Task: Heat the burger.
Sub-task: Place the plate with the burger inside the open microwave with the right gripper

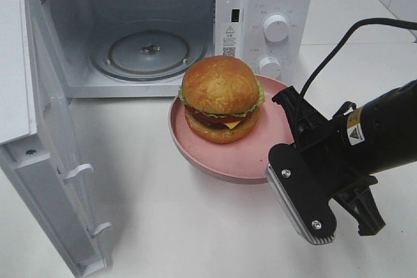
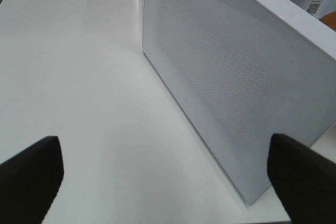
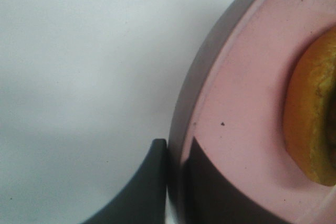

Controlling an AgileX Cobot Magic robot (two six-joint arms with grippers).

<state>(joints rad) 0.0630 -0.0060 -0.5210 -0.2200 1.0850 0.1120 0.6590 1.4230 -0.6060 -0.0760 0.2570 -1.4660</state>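
The burger (image 1: 221,99), with its golden bun, lettuce, tomato and cheese, sits on a round pink plate (image 1: 241,154) held up off the table in front of the open microwave (image 1: 150,37). My right gripper (image 1: 287,103) reaches in from the right and is shut on the plate's rim. In the right wrist view its fingers (image 3: 152,182) clamp the rim of the plate (image 3: 241,108), one outside and one inside, with the burger's bun (image 3: 312,124) close by. My left gripper (image 2: 165,182) is open and empty over the table beside the microwave door (image 2: 226,77). It is out of the exterior high view.
The microwave door (image 1: 39,128) stands swung out wide at the left. The glass turntable (image 1: 146,50) lies bare inside the cavity. Two knobs (image 1: 275,28) sit on the panel just behind the plate. A black cable (image 1: 339,43) loops above the right arm.
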